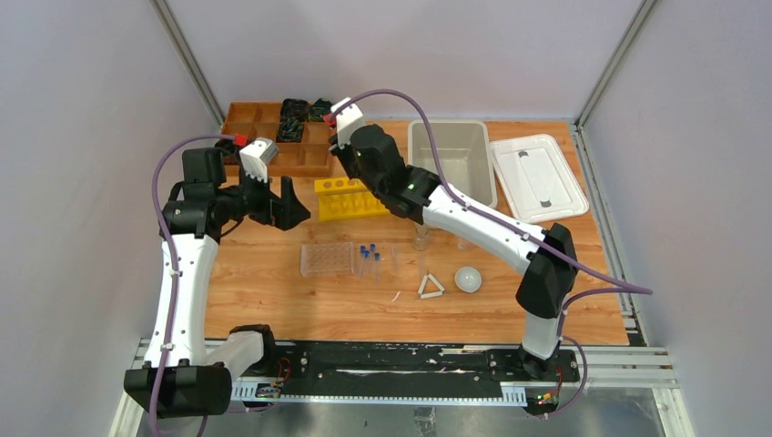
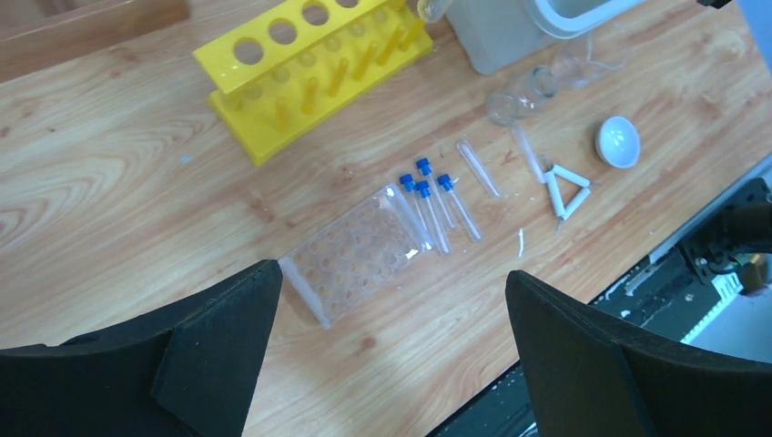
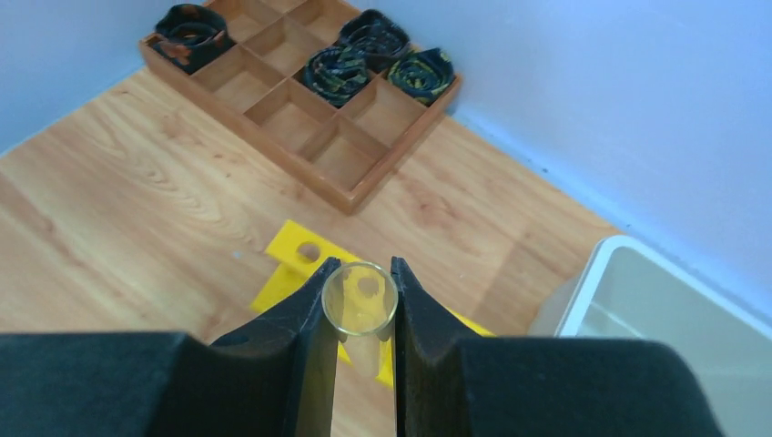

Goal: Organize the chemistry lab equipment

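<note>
My right gripper (image 3: 361, 293) is shut on a clear glass tube (image 3: 360, 314), held upright over the yellow rack (image 3: 289, 258). My left gripper (image 2: 391, 273) hangs open and empty above the table, left of the yellow rack (image 1: 350, 198). Below it lies the clear plastic tube rack (image 2: 353, 257). Several blue-capped tubes (image 2: 428, 196) lie flat beside it, and an uncapped clear tube (image 2: 478, 167) lies further right. Two glass beakers (image 2: 521, 95), the white triangle frame (image 2: 566, 189) and the white round dish (image 2: 617, 142) sit on the wood.
A wooden compartment tray (image 1: 273, 137) with black items stands at the back left. A grey bin (image 1: 451, 159) and its white lid (image 1: 537, 177) are at the back right. The black base rail (image 1: 401, 360) runs along the near edge.
</note>
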